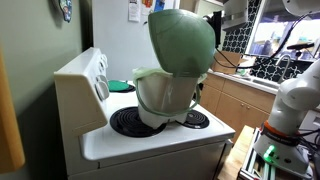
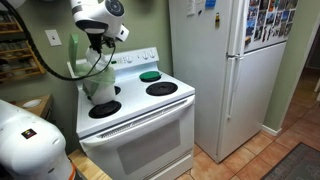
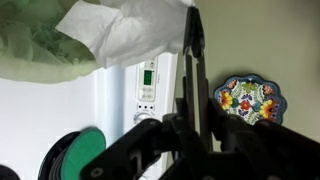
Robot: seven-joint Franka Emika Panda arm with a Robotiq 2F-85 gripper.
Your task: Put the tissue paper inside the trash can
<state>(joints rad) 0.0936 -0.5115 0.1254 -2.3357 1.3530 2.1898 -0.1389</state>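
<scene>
The trash can stands on the white stove with its sage-green domed lid (image 1: pixel 182 42) raised; its cream body (image 1: pixel 165 98) shows below the pale green rim. In an exterior view the can (image 2: pixel 99 88) is partly hidden behind the arm. In the wrist view my gripper (image 3: pixel 193 18) is shut, and its fingers pinch the edge of a white tissue paper (image 3: pixel 120 30) that spreads out to the left. The open can with its pale green liner (image 3: pixel 30 40) fills the upper left of that view, right beside the tissue. My gripper (image 2: pixel 100 45) hangs just above the can.
The stove (image 1: pixel 150 140) has black burners and a green round cover (image 2: pixel 150 76) at the back. Its control panel (image 3: pixel 147 80) is behind the gripper. A painted plate (image 3: pixel 250 100) hangs on the wall. A fridge (image 2: pixel 215 70) stands next to the stove.
</scene>
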